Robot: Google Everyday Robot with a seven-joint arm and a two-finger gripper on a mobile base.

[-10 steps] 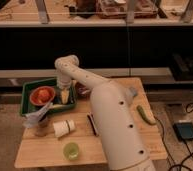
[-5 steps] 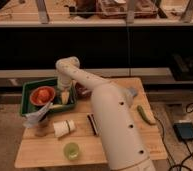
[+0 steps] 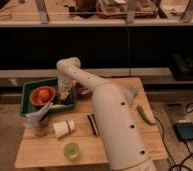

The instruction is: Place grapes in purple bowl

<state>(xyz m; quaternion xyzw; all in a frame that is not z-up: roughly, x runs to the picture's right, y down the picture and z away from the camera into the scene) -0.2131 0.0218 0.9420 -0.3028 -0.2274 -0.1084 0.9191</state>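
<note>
The step in hand looks like the pick-up. The arm bends over at its elbow and drops the end effector [image 3: 65, 97] into the right end of the green tray [image 3: 31, 86], just beside the orange dish [image 3: 43, 95] that holds a round orange-red item. The end effector is nearly together and still closing, but whether it is clamped on anything I cannot tell. The grapes cannot be made out as a separate thing. I judge that they lie in that corner of the tray, under or against the end effector. The purple bowl [image 3: 83, 91] sits as a dark maroon shape just right of the forearm, outside the tray and near it. The next move would call for a firm hold, a lift clear of the tray wall and a short carry to the right over the bowl's rim. The wooden surface [image 3: 115, 155] also carries a crumpled pale bag [image 3: 37, 116], a paper cup [image 3: 64, 128] on its side, a lime-green cup [image 3: 71, 151], a dark bar [image 3: 92, 124] and a long green vegetable [image 3: 146, 115]. Behind it runs a dark workbench with clutter on top. A small blue box [image 3: 186, 131] with cables lies on the floor to the right.
</note>
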